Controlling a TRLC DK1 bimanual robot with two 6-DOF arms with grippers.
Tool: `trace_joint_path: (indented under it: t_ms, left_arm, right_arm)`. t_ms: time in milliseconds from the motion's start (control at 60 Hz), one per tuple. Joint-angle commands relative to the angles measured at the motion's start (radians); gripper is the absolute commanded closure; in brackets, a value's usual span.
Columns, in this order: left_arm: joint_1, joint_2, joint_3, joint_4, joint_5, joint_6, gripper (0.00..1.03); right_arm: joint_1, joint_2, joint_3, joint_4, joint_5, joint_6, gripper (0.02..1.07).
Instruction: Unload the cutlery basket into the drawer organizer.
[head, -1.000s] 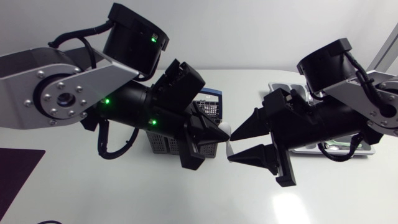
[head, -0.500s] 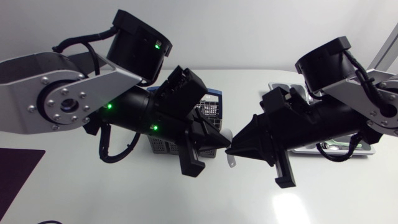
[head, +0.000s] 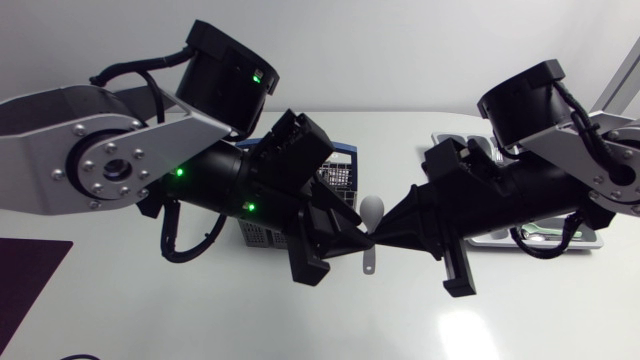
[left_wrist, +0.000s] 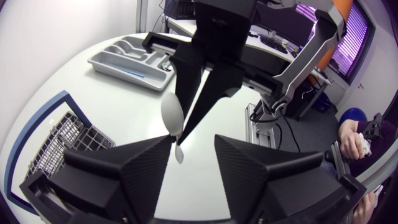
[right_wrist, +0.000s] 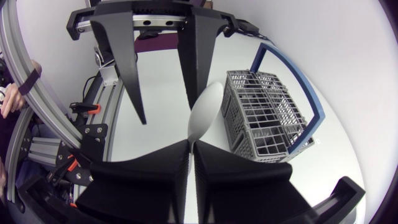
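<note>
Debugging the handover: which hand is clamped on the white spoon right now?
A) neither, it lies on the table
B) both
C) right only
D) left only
C: the right hand is shut on the handle of the spoon, while the left hand has its fingers spread apart, not pinching it.

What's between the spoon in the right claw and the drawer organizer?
Nothing visible. The right claw is shut on the spoon, and the left wrist view shows bare table from there to the organizer. The left claw is open, close by the spoon.
</note>
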Motion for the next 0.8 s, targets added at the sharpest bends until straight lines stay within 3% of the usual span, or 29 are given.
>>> trace_joint_path:
  t_ms: [0,183,317,783]
  left_arm:
    - [0.013,0.022,0.016,-0.021,-0.006,0.003,0.31]
    - [0.048,0.032,0.061,-0.075,-0.072,0.006,0.21]
    - [0.062,0.042,0.078,-0.095,-0.177,0.003,0.17]
    - [0.134,0.082,0.113,-0.129,-0.426,-0.046,0.14]
  right_arm:
    - [-0.022,0.014,-0.002,0.003,0.003,0.023,1.01]
    - [-0.094,0.011,-0.013,0.003,0.003,0.003,1.01]
    - [-0.198,0.021,-0.012,-0.026,0.006,-0.064,1.01]
    - [-0.549,0.095,0.036,-0.121,0.083,-0.36,1.01]
